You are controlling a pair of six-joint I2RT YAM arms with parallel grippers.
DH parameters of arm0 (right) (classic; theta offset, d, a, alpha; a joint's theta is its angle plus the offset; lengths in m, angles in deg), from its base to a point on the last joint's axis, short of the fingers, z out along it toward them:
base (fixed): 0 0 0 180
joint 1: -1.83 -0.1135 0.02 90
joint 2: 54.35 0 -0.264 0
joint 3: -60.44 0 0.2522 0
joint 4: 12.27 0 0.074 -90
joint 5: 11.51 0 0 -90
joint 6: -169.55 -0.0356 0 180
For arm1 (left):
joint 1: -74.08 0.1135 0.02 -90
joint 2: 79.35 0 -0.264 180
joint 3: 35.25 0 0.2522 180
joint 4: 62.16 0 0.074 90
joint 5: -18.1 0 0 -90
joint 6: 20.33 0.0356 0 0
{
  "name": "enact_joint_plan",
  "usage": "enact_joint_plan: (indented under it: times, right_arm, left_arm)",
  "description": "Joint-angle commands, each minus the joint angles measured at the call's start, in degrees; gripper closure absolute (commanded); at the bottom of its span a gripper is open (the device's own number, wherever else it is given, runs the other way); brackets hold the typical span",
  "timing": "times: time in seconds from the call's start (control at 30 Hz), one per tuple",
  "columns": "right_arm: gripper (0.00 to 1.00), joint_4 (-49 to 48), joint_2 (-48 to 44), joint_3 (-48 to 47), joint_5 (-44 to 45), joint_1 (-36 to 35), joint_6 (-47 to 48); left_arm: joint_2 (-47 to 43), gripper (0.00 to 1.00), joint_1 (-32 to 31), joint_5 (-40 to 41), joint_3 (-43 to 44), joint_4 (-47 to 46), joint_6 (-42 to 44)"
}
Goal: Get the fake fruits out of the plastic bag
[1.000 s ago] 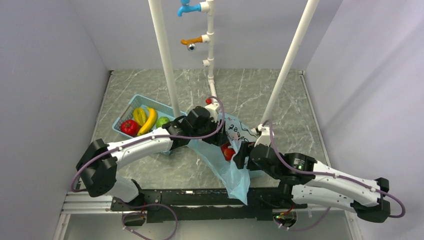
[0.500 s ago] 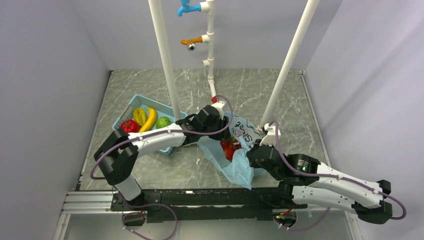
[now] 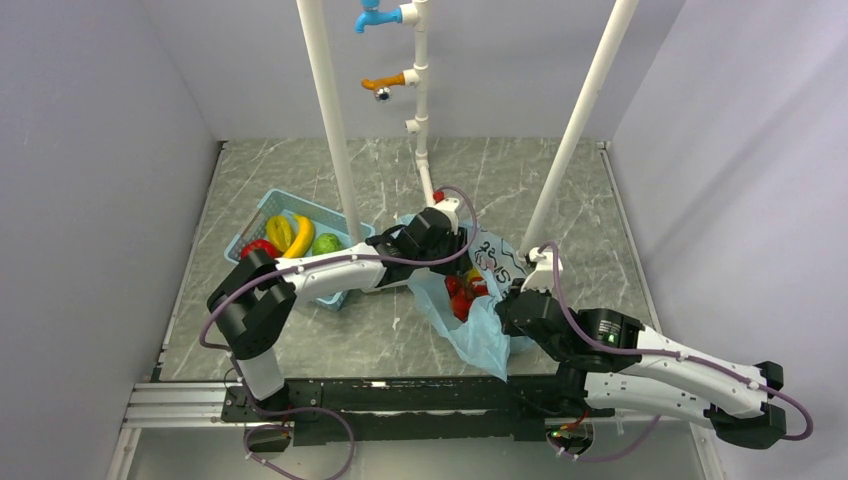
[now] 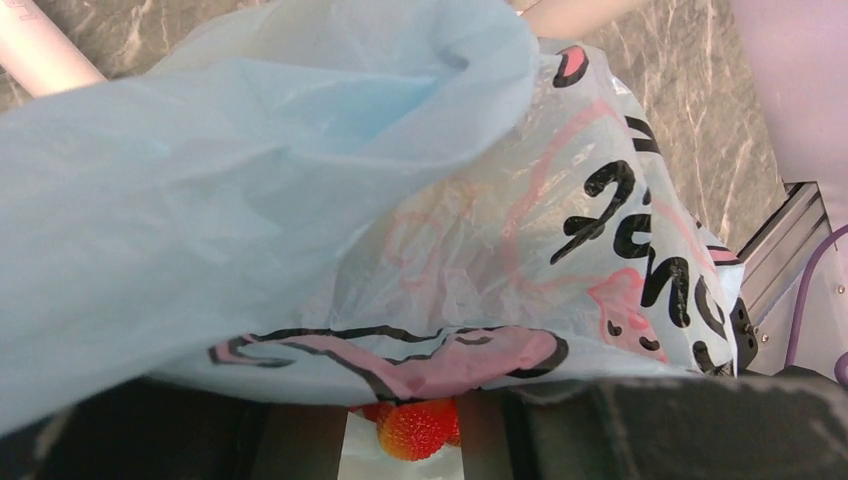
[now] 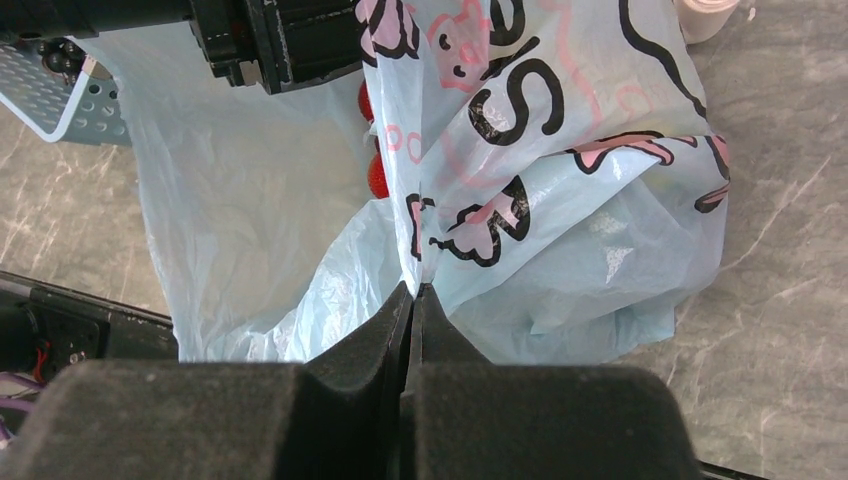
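From above, the plastic bag [image 3: 478, 335] lies crumpled on the bench [image 3: 570, 190] between the two arms, just right of the blue basket [image 3: 248, 225]. Red fake fruits [image 3: 458, 292] show in its mouth. The left arm [image 3: 330, 270] reaches to that mouth, and the right arm [image 3: 640, 355] meets the bag's near side.

At the left wrist, the left fingers [image 4: 130, 440] stand spread beneath the draped film. A strawberry [image 4: 415, 425] sits in the gap between them, touching neither as far as I can see.

At the right wrist, the right fingers [image 5: 370, 340] are pressed together, pinching a fold of the bag's printed film. Red fruits lie inside just beyond.
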Motion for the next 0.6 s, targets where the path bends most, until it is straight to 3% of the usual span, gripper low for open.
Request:
enact_joint_plan:
  times: [0.0,0.17,0.3,0.57]
  right_arm:
    - [1.0,0.2,-1.1,-0.8,1.4,0.0,1.0]
    - [1.0,-1.4,-1.5,-0.5,1.7,0.0,2.0]
    - [1.0,-1.2,-0.4,-1.1,1.7,0.0,2.5]
    - [1.0,-1.8,-0.3,-0.7,2.0,0.0,2.1]
  left_arm:
    - [-0.7,0.54,-1.6,1.0,2.0,-0.3,0.5]
    - [-1.0,0.59,-2.3,4.0,1.0,0.2,1.4]
    - [-1.0,0.52,-2.3,4.7,0.9,1.1,2.1]
    - [-1.5,0.82,-2.3,4.6,0.2,0.9,2.4]
